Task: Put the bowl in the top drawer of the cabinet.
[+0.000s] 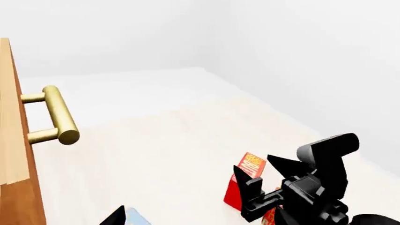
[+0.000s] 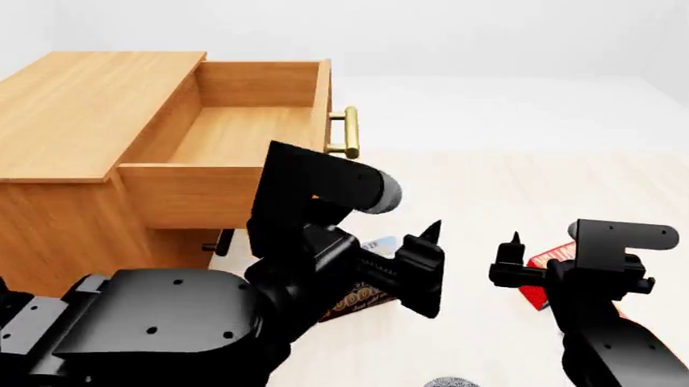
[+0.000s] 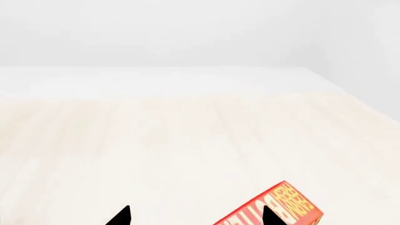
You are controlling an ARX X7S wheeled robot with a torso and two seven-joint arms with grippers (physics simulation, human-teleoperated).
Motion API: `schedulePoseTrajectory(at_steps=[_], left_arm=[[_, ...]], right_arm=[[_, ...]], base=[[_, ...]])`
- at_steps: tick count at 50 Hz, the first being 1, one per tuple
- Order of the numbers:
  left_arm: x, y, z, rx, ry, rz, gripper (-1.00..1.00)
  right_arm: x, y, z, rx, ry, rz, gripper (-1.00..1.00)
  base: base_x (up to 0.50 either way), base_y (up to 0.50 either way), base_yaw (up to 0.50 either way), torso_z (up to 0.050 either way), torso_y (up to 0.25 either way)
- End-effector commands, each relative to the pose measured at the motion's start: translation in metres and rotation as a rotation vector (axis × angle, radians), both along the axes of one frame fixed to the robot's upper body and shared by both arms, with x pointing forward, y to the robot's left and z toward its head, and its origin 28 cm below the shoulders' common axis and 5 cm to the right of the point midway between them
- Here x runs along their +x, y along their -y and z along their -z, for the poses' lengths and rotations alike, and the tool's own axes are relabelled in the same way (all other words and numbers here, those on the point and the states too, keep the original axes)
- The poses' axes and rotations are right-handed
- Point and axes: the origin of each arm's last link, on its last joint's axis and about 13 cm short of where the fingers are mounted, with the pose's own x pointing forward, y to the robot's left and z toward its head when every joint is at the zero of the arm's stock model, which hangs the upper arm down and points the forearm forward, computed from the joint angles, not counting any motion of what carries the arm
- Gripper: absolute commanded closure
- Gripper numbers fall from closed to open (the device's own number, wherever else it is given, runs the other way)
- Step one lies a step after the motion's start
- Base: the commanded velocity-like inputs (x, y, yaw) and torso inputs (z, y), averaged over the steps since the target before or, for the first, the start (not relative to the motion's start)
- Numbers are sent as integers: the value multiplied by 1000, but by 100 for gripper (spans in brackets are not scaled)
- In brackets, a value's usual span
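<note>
While both grippers hang spread and empty over the counter (image 2: 473, 185), the left gripper (image 2: 423, 262) near the cabinet (image 2: 76, 113) and the right gripper (image 2: 515, 262) beside a red box (image 2: 547, 256), the top drawer (image 2: 248, 129) already stands pulled out, its one brass handle (image 2: 347, 133) facing right. The bowl (image 2: 453, 382) seems to be the speckled sliver at the near edge, ungrasped, so picking and placing remain; I count one cabinet, two grippers, one red box.

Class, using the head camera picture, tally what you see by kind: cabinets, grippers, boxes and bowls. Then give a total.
Cabinets: 1, the cabinet, top drawer open
Grippers: 2, left gripper and right gripper
Boxes: 2, red box and dark box
Bowls: 1, the bowl, only its rim showing
Total: 6
</note>
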Motion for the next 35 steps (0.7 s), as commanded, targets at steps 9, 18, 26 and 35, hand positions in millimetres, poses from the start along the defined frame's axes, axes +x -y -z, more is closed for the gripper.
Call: schedulePoseTrajectory(at_steps=[9, 18, 26, 35], left_arm=[[-20, -33, 74, 25, -207, 43, -100], [-16, -36, 102, 52, -298, 36, -100], [-13, -37, 128, 65, -394, 46, -100], [-10, -31, 149, 74, -501, 77, -100]], right_arm=[[9, -3, -2, -13, 19, 14, -100], [8, -8, -1, -55, 44, 7, -100], [13, -4, 0, -41, 60, 21, -100], [12, -6, 2, -36, 62, 10, -100]], base=[[0, 0, 0, 0, 0], [0, 0, 0, 0, 0], [0, 0, 0, 0, 0], [0, 0, 0, 0, 0]])
